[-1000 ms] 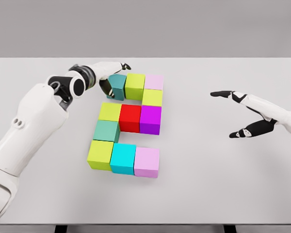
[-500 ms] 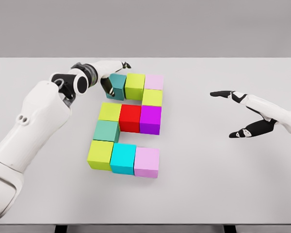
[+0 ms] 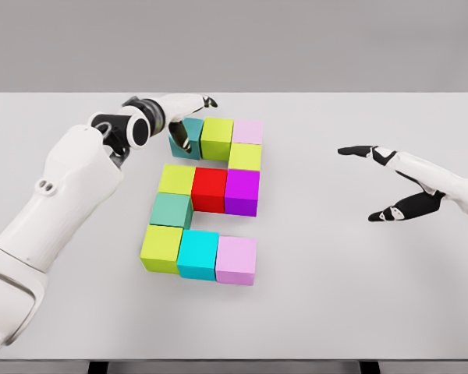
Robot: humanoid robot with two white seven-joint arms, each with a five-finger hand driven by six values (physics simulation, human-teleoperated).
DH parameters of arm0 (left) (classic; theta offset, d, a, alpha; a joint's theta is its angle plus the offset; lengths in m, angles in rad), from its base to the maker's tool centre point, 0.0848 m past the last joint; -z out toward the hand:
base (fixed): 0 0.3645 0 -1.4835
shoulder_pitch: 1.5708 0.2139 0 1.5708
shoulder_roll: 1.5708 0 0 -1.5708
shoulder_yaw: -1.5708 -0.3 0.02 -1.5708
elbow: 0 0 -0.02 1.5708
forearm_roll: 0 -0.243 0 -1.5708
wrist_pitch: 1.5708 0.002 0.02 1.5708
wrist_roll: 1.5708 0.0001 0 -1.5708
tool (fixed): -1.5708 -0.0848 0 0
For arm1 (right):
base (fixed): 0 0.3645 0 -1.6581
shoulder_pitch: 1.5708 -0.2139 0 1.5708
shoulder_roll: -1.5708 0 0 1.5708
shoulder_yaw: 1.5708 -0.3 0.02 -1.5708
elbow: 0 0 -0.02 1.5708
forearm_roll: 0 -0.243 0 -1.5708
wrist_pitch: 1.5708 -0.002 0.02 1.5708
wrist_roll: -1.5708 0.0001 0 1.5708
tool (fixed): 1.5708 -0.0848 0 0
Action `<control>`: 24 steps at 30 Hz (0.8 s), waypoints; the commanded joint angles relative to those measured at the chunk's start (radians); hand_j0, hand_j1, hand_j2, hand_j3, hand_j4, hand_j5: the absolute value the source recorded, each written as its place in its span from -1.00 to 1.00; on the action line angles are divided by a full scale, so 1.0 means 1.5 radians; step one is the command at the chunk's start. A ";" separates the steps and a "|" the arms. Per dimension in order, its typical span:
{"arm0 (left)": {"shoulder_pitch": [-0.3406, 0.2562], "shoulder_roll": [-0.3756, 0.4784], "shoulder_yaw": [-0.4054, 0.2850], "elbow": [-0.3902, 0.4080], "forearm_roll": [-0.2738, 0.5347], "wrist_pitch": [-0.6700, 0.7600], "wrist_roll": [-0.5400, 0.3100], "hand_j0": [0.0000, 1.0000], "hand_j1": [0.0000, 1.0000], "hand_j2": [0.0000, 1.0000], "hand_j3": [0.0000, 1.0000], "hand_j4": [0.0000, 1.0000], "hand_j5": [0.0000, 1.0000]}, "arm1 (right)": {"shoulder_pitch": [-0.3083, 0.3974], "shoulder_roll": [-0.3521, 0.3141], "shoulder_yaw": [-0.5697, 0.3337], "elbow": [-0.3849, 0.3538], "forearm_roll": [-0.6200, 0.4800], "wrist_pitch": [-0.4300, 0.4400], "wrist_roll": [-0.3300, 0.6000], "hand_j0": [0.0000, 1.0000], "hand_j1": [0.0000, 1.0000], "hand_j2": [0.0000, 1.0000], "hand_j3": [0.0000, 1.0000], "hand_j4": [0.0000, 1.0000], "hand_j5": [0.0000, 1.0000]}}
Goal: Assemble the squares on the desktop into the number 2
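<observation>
Cubes laid flat on white table (image 3: 359, 296), left of centre, forming a blocky 2. Top row, L to R: teal cube (image 3: 189, 137), lime cube (image 3: 217, 138), pale pink cube (image 3: 248, 132). Just below pink: yellow-green cube (image 3: 246, 157). Middle row: olive-yellow cube (image 3: 176, 179), red cube (image 3: 209, 189), purple cube (image 3: 242, 191), sides touching. Below olive-yellow: sea-green cube (image 3: 171, 209). Bottom row: lime-green cube (image 3: 161, 248), cyan cube (image 3: 198, 254), lilac cube (image 3: 235, 259), also touching.

Left hand (image 3: 181, 115) at top-left corner of the figure, arm reaching in from lower left across the table. Fingers curled round teal cube, thumb side down across its top and near side, other fingers over its far top edge; teal cube sits slightly skewed vs. lime neighbour.

Right hand (image 3: 386, 181) well apart at table's right side, above the surface, fingers spread, thumb and forefinger wide apart, holding nothing.
</observation>
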 commanded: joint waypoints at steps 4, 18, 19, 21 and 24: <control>-0.001 -0.001 0.001 0.001 -0.001 -0.001 0.000 0.92 0.92 0.92 0.92 0.92 0.92 | -0.001 -0.001 -0.001 0.000 -0.006 0.002 0.000 1.00 1.00 1.00 1.00 1.00 1.00; -0.011 -0.013 0.001 0.022 -0.004 -0.009 0.000 0.93 0.93 0.93 0.93 0.93 0.93 | -0.001 0.004 0.000 0.001 0.007 0.002 0.000 1.00 1.00 1.00 1.00 1.00 1.00; -0.011 -0.012 0.001 0.022 -0.003 -0.009 0.000 0.93 0.93 0.93 0.93 0.93 0.93 | -0.001 0.004 0.000 0.001 0.007 0.002 0.000 1.00 1.00 1.00 1.00 1.00 1.00; -0.010 -0.011 0.001 0.021 -0.004 -0.008 0.000 0.93 0.93 0.93 0.93 0.93 0.93 | -0.001 0.004 -0.001 0.001 0.007 0.002 0.000 1.00 1.00 1.00 1.00 1.00 1.00; -0.008 -0.006 0.001 0.019 -0.003 -0.009 0.000 0.93 0.93 0.93 0.93 0.93 0.93 | -0.001 0.004 -0.001 0.002 0.007 0.002 0.000 1.00 1.00 1.00 1.00 1.00 1.00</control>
